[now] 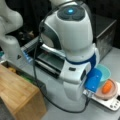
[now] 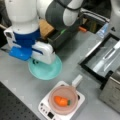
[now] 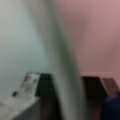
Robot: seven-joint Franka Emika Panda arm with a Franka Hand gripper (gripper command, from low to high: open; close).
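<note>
Fingers of the gripper (image 2: 37, 61) sit low over the teal plate (image 2: 51, 71), hidden behind the wrist in both front views — they are nearly shut, but whether they are pinching something I cannot tell. The wrist view shows only a pale rim edge between a teal area and a pink one, so the plate's rim seems right at the fingers. By its look the plate is stiff, light, fairly slick; the thin rim looks the likeliest place to take hold. Just right of it in a front view, a pink pan (image 2: 63, 100) holding a carrot (image 2: 61, 100) rests on a white hot plate. Far right lies a black tray (image 2: 105, 60); a wooden box (image 1: 20, 92) stands well apart on the surface (image 2: 15, 82).
</note>
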